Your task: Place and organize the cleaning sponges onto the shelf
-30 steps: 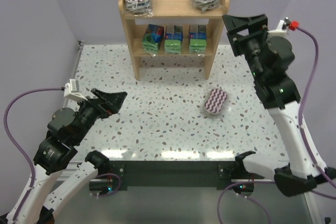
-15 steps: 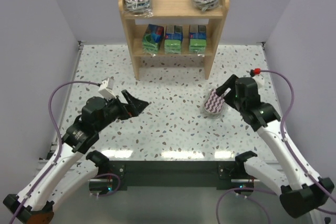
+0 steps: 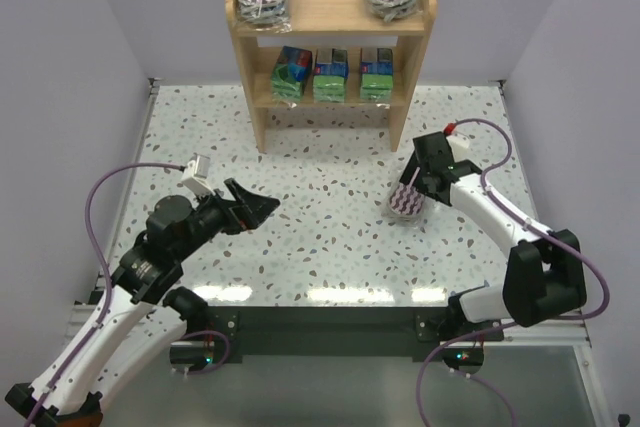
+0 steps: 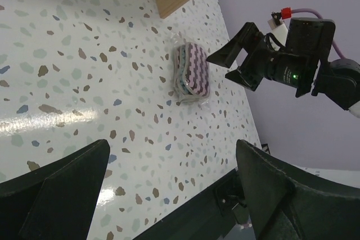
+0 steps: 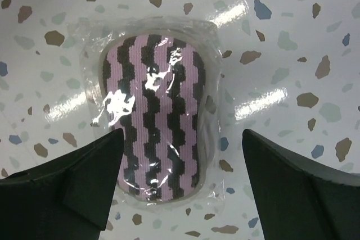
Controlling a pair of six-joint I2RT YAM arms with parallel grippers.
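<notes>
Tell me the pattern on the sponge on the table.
The sponge has dark purple and pale pink zigzags; best in right wrist view.

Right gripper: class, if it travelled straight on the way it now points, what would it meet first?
The wrapped zigzag sponge on the table: the open right gripper points down at it. How near it is, is hard to judge.

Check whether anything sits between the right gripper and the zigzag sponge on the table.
Nothing visible does. The right gripper hangs open directly over the zigzag sponge, with its fingers apart on either side.
</notes>
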